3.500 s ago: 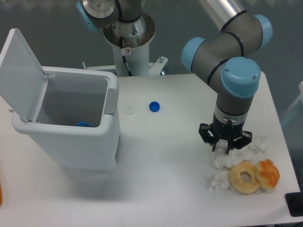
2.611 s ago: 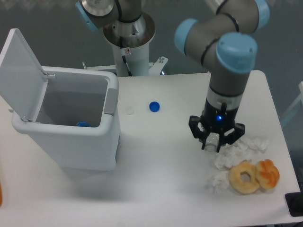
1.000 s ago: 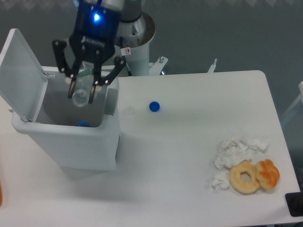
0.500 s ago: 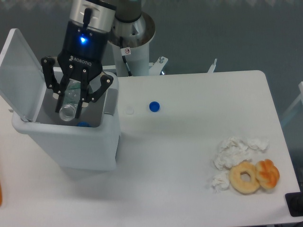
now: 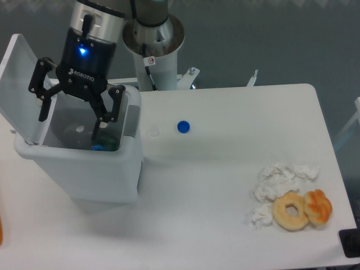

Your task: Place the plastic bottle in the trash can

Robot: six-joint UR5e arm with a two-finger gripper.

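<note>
The hand [image 5: 68,115] is hanging over the open mouth of the trash can [image 5: 79,169], its two fingers [image 5: 97,125] spread wide apart and gripping nothing. Just under it, inside the can, the plastic bottle [image 5: 76,133] is lying on its side as a faint clear shape, next to something small and blue at the bottom. Judged from here, the drop is done and only the withdrawal is left. The bottle is looking light, thin-walled and slick, likely to dent under a hard squeeze and to roll; were it to be taken up again, a gentle pinch across the round middle would suit best. Beyond the hand, off toward its side away from the raised lid [image 5: 22,84], a blue cap [image 5: 183,127] is sitting on the table [image 5: 225,185]. Much farther the same way, crumpled tissues [image 5: 278,179] and two doughnuts [image 5: 301,208] are lying together.
</note>
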